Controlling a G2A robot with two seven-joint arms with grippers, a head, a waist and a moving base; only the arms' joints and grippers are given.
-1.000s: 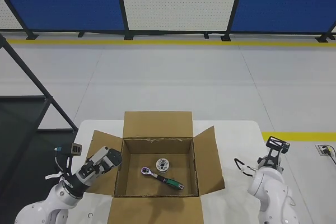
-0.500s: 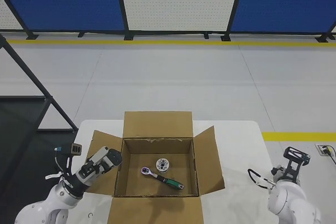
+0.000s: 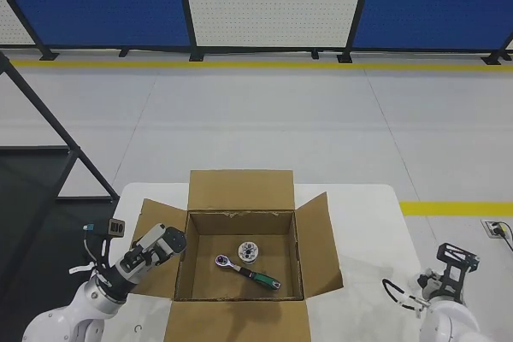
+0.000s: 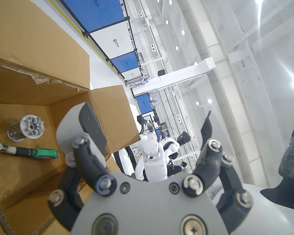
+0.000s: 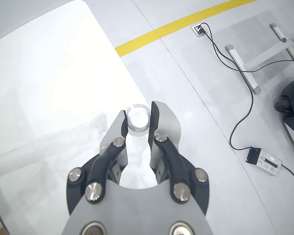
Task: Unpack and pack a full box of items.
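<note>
Clear cup (image 5: 138, 120), which we judge light and probably slick, sits pinched at its sides in the right gripper (image 5: 138, 113); left gripper (image 4: 148, 116) gapes empty.

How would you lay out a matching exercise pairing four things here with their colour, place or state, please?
Things:
1. ratchet wrench
2. metal cylinder
3. clear cup
4. left gripper

Descriptions:
A. open, beside the box
B. clamped in the right gripper
C. green handle
D. silver, perforated side

Pairs: 1-C, 2-D, 3-B, 4-A.
</note>
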